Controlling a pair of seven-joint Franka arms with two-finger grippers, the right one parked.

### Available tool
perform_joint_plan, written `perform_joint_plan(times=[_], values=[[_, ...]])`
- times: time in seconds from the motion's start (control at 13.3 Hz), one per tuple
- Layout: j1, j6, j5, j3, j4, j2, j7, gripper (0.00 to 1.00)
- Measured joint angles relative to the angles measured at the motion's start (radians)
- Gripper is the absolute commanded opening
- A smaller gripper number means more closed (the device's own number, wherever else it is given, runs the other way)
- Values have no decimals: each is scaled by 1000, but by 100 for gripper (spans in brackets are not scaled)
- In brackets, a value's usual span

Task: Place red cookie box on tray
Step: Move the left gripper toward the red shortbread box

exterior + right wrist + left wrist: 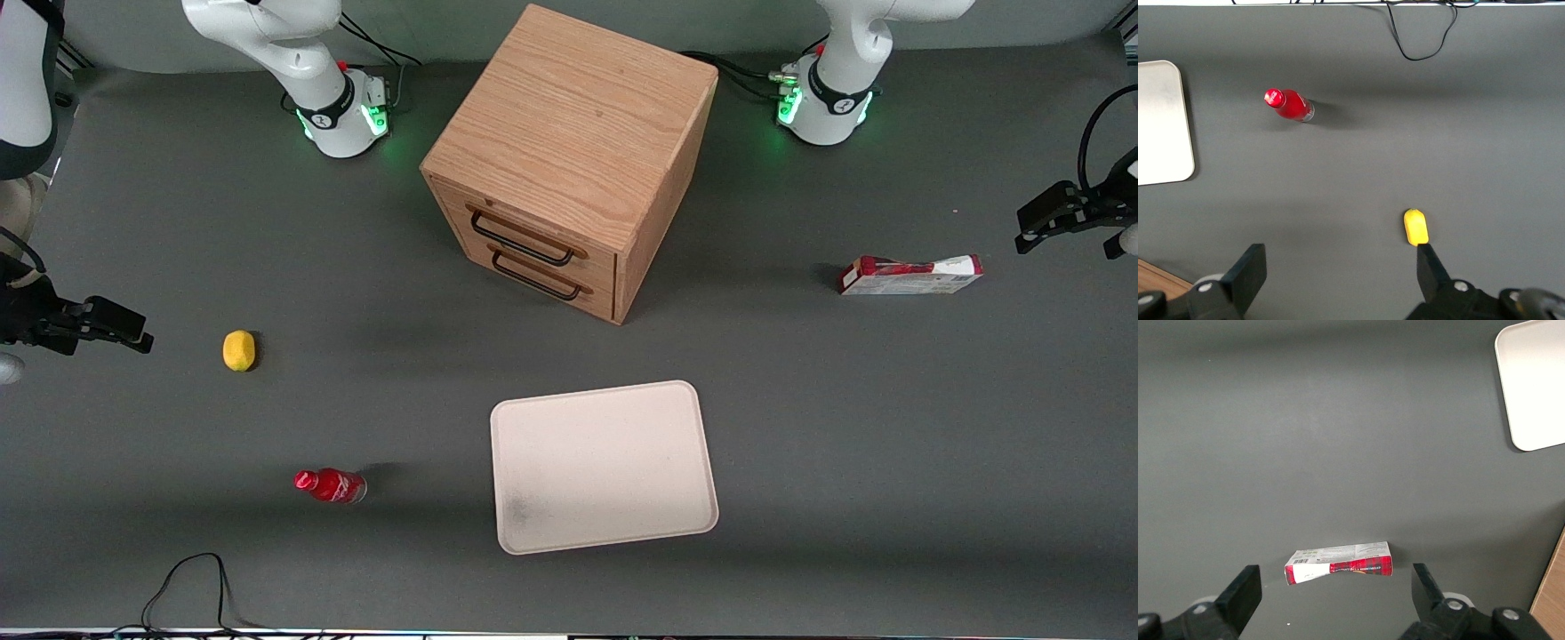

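cookie box [910, 275]: lying flat on the table toward the working arm's end, long axis running sideways across the front view
tray [603, 466]: nearer the front camera, well apart
gripper [1335, 600]: fingers spread wide, hovering above the box, holding nothing

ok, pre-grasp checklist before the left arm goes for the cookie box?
1. Gripper open: ok.
2. Gripper empty, hanging above the red cookie box, not touching: ok.
3. Box lying flat on the table, nothing against it: ok.
4. Box between the fingers as the wrist view frames it: ok.
5. Tray bare, nothing on it: ok.
6. Wooden drawer cabinet apart from box and tray: ok.
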Motion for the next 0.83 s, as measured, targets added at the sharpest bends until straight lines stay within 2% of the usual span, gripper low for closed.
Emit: perform_joint_plan(times=[0.38,0.53,0.6,0.83], values=[[0,-3,2,3,-1,0,45,100],[0,-28,16,7,-10,10,287,100],[1,-28,46,20,-22,24,400,100],[3,1,151,74,-47,86,560,100]])
